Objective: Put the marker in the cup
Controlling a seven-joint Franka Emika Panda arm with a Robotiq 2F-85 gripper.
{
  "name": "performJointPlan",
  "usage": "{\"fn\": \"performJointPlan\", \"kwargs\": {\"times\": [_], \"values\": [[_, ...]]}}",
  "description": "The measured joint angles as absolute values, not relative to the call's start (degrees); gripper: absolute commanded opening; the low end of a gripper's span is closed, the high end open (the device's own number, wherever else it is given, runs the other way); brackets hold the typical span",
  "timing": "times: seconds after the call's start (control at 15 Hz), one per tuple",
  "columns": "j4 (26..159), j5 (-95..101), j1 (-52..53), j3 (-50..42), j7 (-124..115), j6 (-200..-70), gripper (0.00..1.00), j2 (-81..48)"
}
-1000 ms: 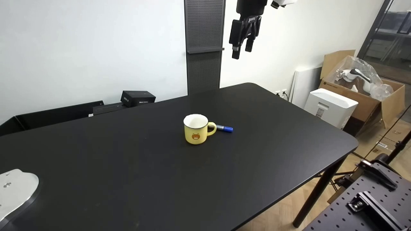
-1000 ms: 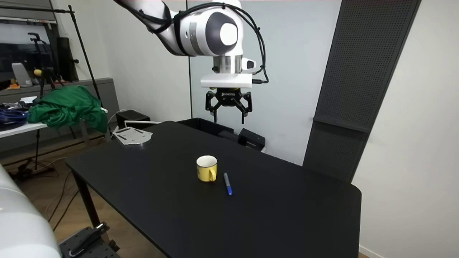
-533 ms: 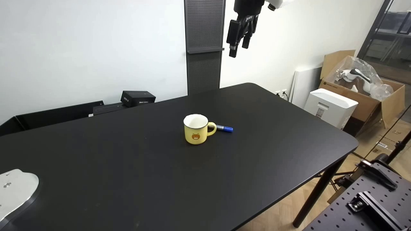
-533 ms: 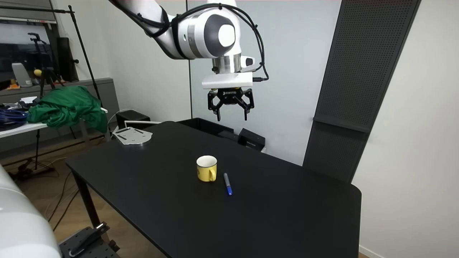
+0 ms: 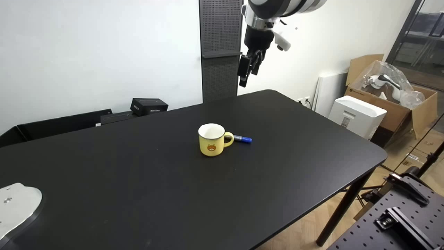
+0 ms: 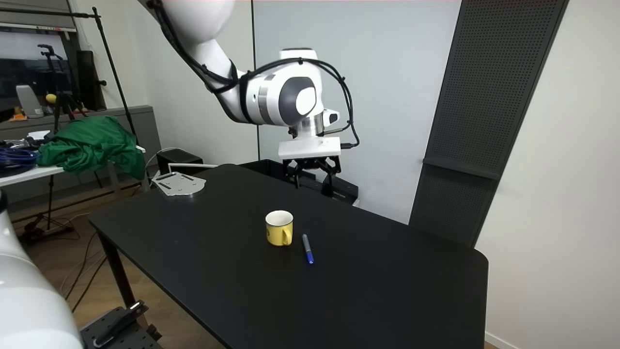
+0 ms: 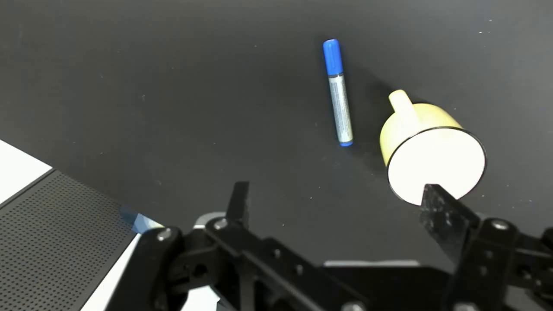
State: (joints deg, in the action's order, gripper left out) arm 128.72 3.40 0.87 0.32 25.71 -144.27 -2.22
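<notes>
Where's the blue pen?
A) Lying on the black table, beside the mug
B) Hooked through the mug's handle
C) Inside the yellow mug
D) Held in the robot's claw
A: the wrist view shows the pen lying flat on the table with a gap between it and the mug, while the claw stands open with nothing between its fingers.

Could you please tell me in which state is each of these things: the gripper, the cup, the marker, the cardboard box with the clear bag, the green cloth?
gripper: open, holding nothing
cup: upright, nothing standing out of it
marker: capped, lying on the black table, apart from the cup
cardboard box: flaps open
green cloth: crumpled in a heap
</notes>
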Motion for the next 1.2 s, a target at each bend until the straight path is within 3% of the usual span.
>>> {"fn": "performJointPlan", "kwargs": {"times": [1.2], "values": [[128.0,3.5,-2.1,1.0,36.8,-144.5,1.0,-16.5]]}}
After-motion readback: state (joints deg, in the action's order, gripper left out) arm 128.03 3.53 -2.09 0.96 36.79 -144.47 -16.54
